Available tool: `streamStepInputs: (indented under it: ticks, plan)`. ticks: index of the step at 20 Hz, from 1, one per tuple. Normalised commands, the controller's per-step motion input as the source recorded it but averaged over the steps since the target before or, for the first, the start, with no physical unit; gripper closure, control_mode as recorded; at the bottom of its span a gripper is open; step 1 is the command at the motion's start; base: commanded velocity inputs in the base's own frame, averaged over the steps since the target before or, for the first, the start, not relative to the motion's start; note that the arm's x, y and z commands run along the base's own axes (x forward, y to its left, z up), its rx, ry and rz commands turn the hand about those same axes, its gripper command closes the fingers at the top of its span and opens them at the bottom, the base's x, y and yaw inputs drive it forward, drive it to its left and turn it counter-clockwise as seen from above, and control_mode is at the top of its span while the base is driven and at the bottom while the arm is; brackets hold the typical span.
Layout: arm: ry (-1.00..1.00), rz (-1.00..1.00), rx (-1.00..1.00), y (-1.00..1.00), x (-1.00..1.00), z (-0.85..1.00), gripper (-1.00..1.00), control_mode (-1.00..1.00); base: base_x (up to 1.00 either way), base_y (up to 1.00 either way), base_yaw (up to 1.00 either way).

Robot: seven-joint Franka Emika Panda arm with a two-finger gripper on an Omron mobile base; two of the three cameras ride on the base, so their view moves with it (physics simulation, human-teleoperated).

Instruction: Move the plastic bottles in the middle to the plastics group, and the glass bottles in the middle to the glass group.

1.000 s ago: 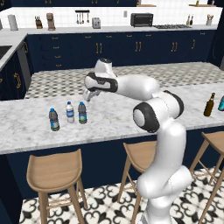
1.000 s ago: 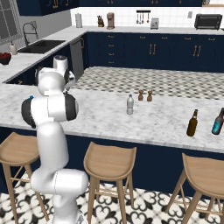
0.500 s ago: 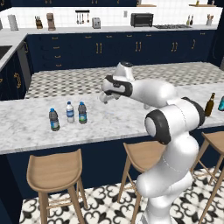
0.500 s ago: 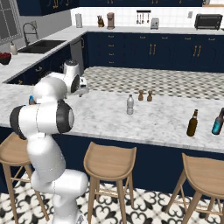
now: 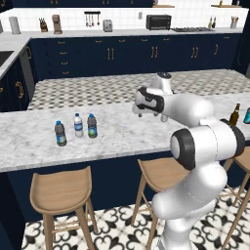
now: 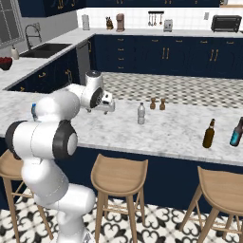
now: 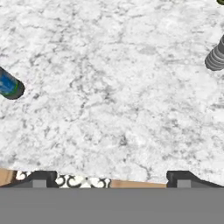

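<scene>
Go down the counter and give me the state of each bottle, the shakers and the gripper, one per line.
gripper: open, holding nothing, over bare marble
three water bottles: upright, grouped at the left of the counter
pale water bottle: upright, alone mid-counter
two wooden shakers: upright, side by side behind it
brown glass bottle: upright, beside the teal one
teal bottle: upright, near the counter's right end

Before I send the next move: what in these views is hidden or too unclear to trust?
- Teal glass bottle: cut off by the right edge, left base view.
- Pale bottle: cut off by the right edge, hand view.
- Blue-labelled bottle: cut off by the left edge, hand view.
- Gripper: just the fingertips show; nothing between them.
</scene>
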Motion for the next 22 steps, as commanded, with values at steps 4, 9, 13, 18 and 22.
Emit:
streamStepInputs:
  ticks: [4,9,13,18,22]
  plan:
    - [0.13,-0.55,0.0,-0.99,-0.13,0.12,-1.0,-1.0,0.0,0.0,0.0]
    - [0.09,-0.45,0.0,-0.95,-0.07,0.1,-1.0,-1.0,0.0,0.0,0.0]
    - [0.06,-0.14,0.0,-0.48,0.09,0.13,-1.0,-1.0,0.0,0.0,0.0]
    - [0.1,0.09,0.0,-0.26,0.67,0.02,-1.0,-1.0,0.0,0.0,0.0]
    - [0.0,0.05,0.0,-0.44,0.4,-0.15,-1.0,-1.0,0.0,0.0,0.0]
